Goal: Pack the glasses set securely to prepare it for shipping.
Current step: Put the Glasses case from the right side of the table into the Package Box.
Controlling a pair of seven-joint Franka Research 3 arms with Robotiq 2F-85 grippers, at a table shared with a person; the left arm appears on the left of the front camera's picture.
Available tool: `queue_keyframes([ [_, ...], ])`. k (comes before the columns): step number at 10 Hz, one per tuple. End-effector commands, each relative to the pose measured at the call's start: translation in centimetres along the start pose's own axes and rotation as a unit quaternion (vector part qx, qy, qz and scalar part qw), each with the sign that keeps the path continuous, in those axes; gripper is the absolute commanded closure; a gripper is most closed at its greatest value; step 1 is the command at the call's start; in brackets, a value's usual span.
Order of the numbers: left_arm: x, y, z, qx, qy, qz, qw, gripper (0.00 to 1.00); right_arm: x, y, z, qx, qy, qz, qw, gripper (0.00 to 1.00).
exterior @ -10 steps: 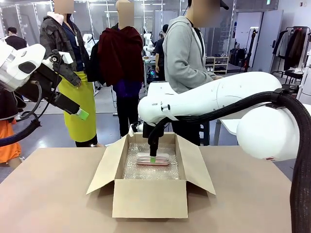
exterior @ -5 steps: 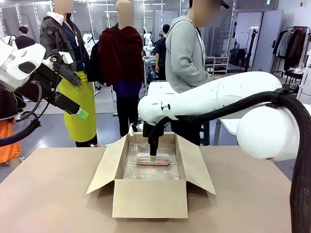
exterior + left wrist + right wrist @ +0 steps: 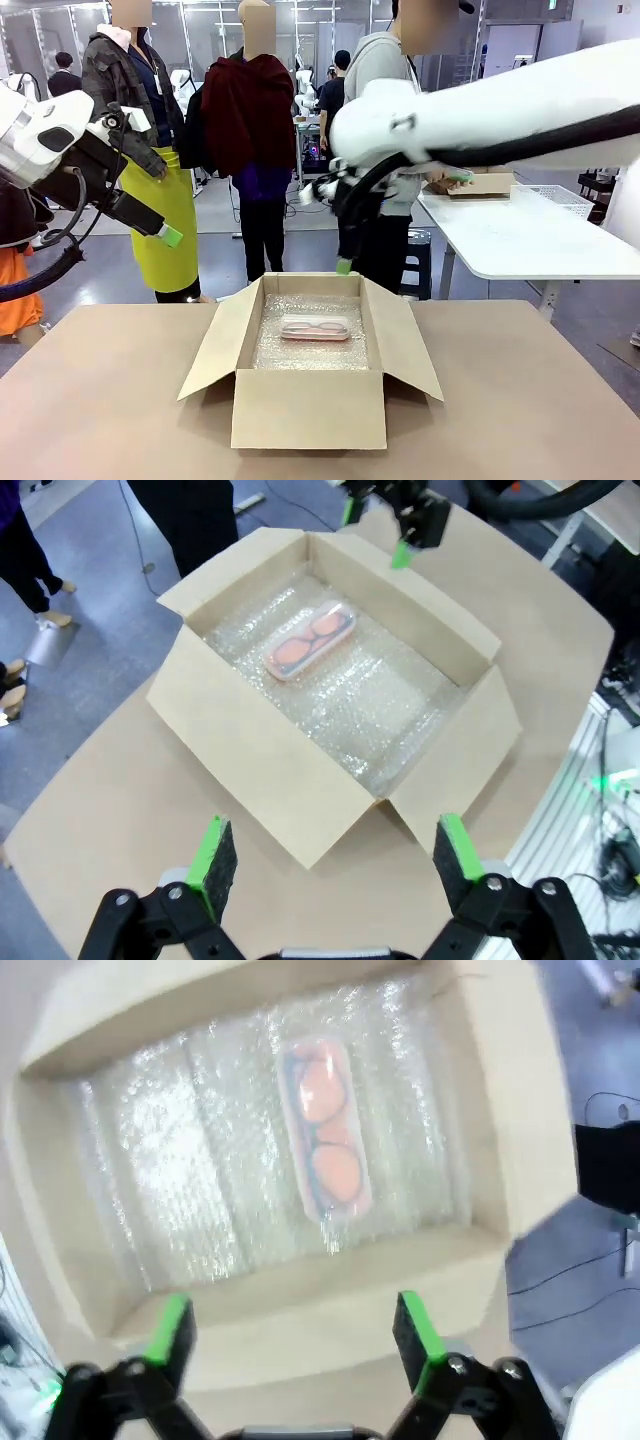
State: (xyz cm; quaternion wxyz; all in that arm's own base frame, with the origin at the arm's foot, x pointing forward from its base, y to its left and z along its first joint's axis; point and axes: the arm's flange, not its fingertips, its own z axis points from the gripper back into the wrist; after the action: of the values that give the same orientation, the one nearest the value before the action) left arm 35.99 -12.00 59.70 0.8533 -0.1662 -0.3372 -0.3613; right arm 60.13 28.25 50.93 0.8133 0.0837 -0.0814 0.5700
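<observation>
Tabletop (image 3: 100, 400), box (image 3: 308, 405) at centre: pink case (image 3: 315, 327) lies on bubble wrap (image 3: 300, 352) near the box's far wall. Right gripper (image 3: 290, 1335), jaws spread and empty, has risen clear, so one case is placed. Left gripper (image 3: 335, 855) hangs likewise spread.

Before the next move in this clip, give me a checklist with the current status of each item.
1. Pink glasses case lies flat on the bubble wrap inside the box: ok.
2. Right gripper open and empty, above the box: ok.
3. Left gripper open and empty, held high to the box's left: ok.
4. Box flaps folded outward, opening free: ok.
5. Padding over the case: not ok, its top is bare.
6. Whole set in the box: not ok, one case lies inside.
</observation>
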Motion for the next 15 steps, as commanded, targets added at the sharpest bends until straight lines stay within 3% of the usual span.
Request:
queue_keyframes([
  [1, -0.1, 0.1, 0.1, -0.005, -0.009, -0.002, 1.0, 0.0, -8.8, 4.8, 1.0, -0.042, -0.074, -0.096, 0.992, 0.0],
  [2, -0.1, 0.1, 0.1, -0.005, -0.009, -0.002, 1.0, 0.0, -12.2, 6.4, 2.6, -0.053, -0.115, -0.14, 0.982, 0.0],
  [3, -0.1, 0.1, 0.1, -0.005, -0.009, -0.002, 1.0, 0.0, -16.4, 8.2, 4.2, -0.037, -0.188, -0.182, 0.964, 0.0],
  [4, -0.1, 0.1, 0.1, -0.005, -0.009, -0.002, 1.0, 0.0, -19.7, 9.7, 5.5, -0.059, -0.206, -0.226, 0.95, 0.0],
  [6, -0.1, 0.1, 0.1, -0.005, -0.009, -0.002, 1.0, 0.0, -24.8, 13.3, 8.1, -0.11, -0.183, -0.304, 0.928, 0.0],
  [7, -0.1, 0.1, 0.1, -0.005, -0.009, -0.002, 1.0, 0.0, -26.8, 15.1, 9.2, -0.123, -0.145, -0.343, 0.92, 0.0],
  [10, -0.1, 0.1, 0.1, -0.005, -0.009, -0.002, 1.0, 0.0, -28.6, 15.6, 10.5, -0.106, -0.086, -0.378, 0.916, 0.0],
  [11, -0.1, 0.1, 0.1, -0.005, -0.009, -0.002, 1.0, 0.0, -28.8, 14.9, 10.5, -0.092, -0.087, -0.38, 0.916, 0.0],
  [12, -0.1, 0.1, 0.1, -0.005, -0.009, -0.002, 1.0, 0.0, -29.3, 16.0, 9.6, -0.131, -0.107, -0.362, 0.917, 0.0],
  [15, -0.1, 0.1, 0.1, -0.005, -0.009, -0.002, 1.0, 0.0, -29.3, 16.0, 9.6, -0.131, -0.107, -0.362, 0.917, 0.0],
])
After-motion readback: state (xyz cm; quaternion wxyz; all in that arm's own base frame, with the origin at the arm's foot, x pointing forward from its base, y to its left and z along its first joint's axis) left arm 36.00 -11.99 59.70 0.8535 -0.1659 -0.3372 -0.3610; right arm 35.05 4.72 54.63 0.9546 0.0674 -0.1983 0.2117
